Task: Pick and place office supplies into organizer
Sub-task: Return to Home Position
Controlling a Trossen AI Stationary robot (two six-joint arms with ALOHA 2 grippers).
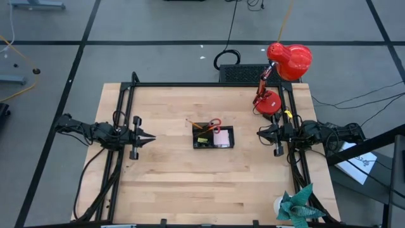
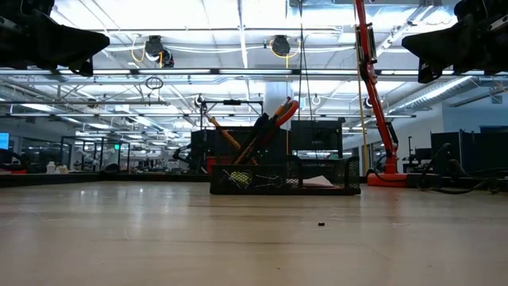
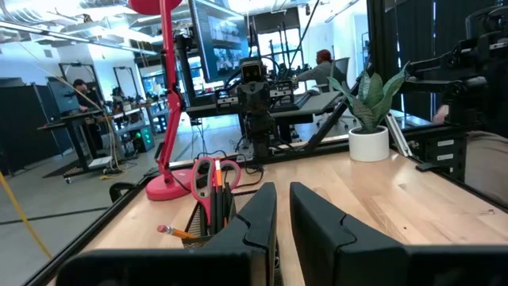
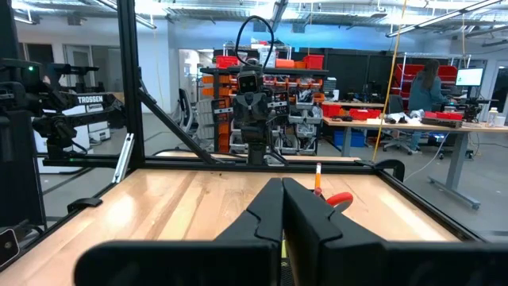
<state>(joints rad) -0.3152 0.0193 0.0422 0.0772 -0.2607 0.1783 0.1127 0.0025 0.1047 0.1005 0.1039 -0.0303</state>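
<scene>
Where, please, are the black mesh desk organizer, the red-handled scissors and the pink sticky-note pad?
Black mesh desk organizer point(image 2: 346, 171): low view, front wall.
Red-handled scissors point(image 2: 286, 109): low view, red handle.
Pink sticky-note pad point(image 1: 222, 138): high view, top face.

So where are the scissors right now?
High view: the scissors stand handles-up in the organizer at the table's middle, beside a pencil, with the left gripper and right gripper well clear on either side.

Red lamp point(image 1: 290, 60), teal paper plant point(image 1: 302, 204)
</scene>
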